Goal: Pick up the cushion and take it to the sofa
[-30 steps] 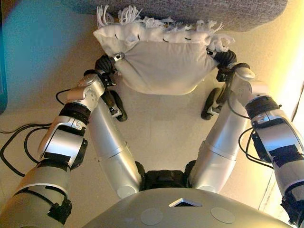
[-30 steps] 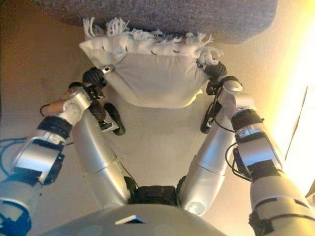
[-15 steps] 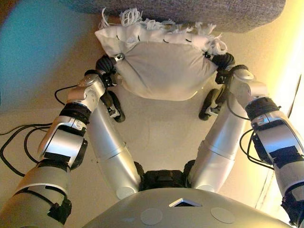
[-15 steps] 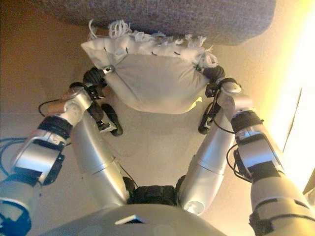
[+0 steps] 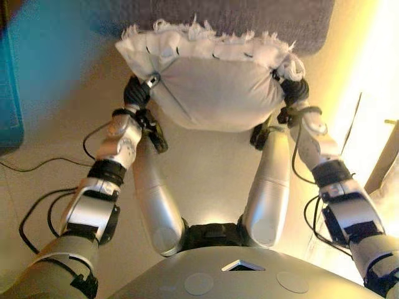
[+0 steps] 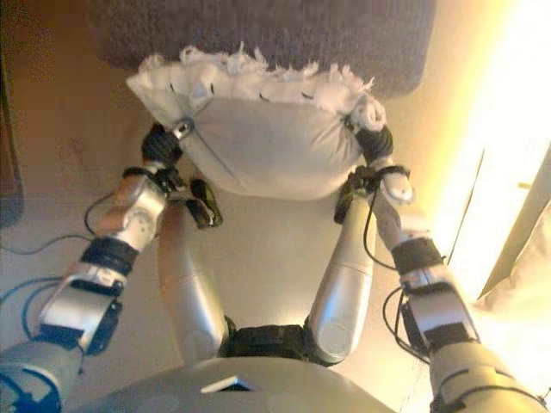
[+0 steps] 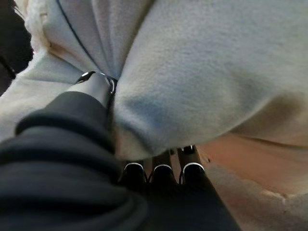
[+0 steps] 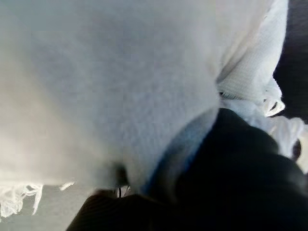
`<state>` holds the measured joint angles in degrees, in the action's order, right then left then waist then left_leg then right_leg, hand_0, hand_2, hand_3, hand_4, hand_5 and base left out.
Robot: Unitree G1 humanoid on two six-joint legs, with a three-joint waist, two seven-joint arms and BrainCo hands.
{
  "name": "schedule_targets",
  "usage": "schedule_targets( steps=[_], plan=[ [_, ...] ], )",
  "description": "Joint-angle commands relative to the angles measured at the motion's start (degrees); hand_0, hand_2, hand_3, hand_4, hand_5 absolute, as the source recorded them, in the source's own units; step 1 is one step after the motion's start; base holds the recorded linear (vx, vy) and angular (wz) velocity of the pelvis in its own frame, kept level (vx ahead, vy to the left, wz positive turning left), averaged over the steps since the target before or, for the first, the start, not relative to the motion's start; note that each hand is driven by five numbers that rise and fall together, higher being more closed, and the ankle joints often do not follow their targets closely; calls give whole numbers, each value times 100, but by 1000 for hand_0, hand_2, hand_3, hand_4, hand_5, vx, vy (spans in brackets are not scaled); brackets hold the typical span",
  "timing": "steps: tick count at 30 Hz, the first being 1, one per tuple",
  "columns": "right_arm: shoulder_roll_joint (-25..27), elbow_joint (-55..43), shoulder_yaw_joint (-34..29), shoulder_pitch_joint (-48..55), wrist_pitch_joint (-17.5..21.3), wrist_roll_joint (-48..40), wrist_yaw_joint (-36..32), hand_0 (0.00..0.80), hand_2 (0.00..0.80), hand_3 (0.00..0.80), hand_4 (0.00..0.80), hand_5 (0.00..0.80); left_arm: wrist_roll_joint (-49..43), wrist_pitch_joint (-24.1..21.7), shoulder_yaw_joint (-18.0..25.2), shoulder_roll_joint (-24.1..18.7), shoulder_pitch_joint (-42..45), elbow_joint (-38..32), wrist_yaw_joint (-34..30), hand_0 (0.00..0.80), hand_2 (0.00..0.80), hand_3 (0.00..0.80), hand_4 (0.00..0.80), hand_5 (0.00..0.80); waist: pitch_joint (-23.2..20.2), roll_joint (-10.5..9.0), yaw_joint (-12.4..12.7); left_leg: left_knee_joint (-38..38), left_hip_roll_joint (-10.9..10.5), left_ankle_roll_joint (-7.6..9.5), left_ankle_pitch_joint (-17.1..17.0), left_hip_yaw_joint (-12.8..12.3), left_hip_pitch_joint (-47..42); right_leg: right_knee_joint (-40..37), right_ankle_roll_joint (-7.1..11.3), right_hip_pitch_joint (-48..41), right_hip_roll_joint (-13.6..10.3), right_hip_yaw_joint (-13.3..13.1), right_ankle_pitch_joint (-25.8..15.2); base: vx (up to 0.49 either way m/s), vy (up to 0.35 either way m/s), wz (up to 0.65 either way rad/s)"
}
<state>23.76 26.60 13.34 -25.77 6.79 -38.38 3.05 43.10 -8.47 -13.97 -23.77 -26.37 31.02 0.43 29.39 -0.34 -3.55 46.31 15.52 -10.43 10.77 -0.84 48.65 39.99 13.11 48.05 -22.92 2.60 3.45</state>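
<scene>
White cushion (image 5: 215,90) pinched by left hand (image 7: 98,91), right hand (image 8: 231,159) too (fingers hidden), grey sofa (image 5: 249,18) only overhead.

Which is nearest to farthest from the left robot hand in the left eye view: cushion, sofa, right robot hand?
1. cushion: gripped by the left robot hand at its left corner.
2. sofa: just beyond, at top.
3. right robot hand: across the cushion, on its right corner.

Cushion (image 5: 215,87): off-white, soft, fringed along its far edge, bulging downward in the middle, held clear of the floor, its fringe at the near edge of the grey sofa (image 5: 249,18)
</scene>
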Motion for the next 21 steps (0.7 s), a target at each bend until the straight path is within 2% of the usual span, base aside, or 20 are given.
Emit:
schedule_targets(
  steps=[1, 4, 5, 7, 12, 16, 21],
  plan=[
    [-302, -935, 8, -30, 396, 316, -284, 800, 800, 800, 800, 800, -508, -603, -115, 347, -134, -1104, 8, 800, 800, 800, 800, 800, -1034, -16, 230, -1716, -180, 224, -1095, 122, -830, -1347, -410, -791, 173, 165, -846, 156, 47, -21],
    [-218, -1040, -42, -179, 258, 421, -300, 800, 800, 800, 800, 800, -523, -640, -37, 288, -101, -1176, 272, 800, 800, 800, 800, 800, -1158, -48, 284, -2066, -390, 273, -1088, 220, -1290, -1869, -359, -1232, 255, 91, -989, 101, 94, -47],
    [-214, -1142, -35, -219, 213, 449, -295, 800, 800, 800, 800, 800, -461, -638, 25, 264, -59, -1275, 403, 800, 800, 800, 800, 800, -1239, -52, 327, -2205, -534, 323, -1032, 266, -1529, -2096, -342, -1443, 238, 77, -1051, 100, 150, -38],
    [-262, -1364, -34, -176, 190, 631, -275, 800, 800, 800, 800, 800, -273, -706, 181, 273, 119, -1440, 544, 800, 800, 800, 800, 800, -1434, -66, 381, -2485, -686, 397, -964, 226, -1998, -2447, -293, -1887, 229, 86, -1116, 169, 169, -29],
    [-400, -1623, -143, 493, 208, 618, -334, 800, 800, 800, 800, 800, -646, -450, 347, 389, 475, -1812, 575, 800, 800, 800, 800, 800, -1956, -120, 311, -3177, -749, 493, -989, -253, -3072, -3160, -177, -2889, 42, 184, -1410, 267, 72, -19],
    [-543, -1679, -185, 973, -13, 240, -482, 800, 800, 800, 800, 800, -845, 13, 382, 343, 753, -1862, 496, 800, 800, 800, 800, 800, -2418, -121, 303, -3686, -895, 580, -929, -370, -3863, -3564, -101, -3592, -3, 212, -1569, 335, 43, -3],
    [-702, -1577, -127, 1355, -161, 124, -550, 800, 800, 800, 800, 800, -810, 152, 532, 223, 997, -1752, 290, 800, 800, 800, 800, 800, -2712, -120, 350, -4015, -985, 675, -893, -514, -4460, -3609, -77, -4059, -44, 337, -1730, 224, 4, -12]
  ],
)
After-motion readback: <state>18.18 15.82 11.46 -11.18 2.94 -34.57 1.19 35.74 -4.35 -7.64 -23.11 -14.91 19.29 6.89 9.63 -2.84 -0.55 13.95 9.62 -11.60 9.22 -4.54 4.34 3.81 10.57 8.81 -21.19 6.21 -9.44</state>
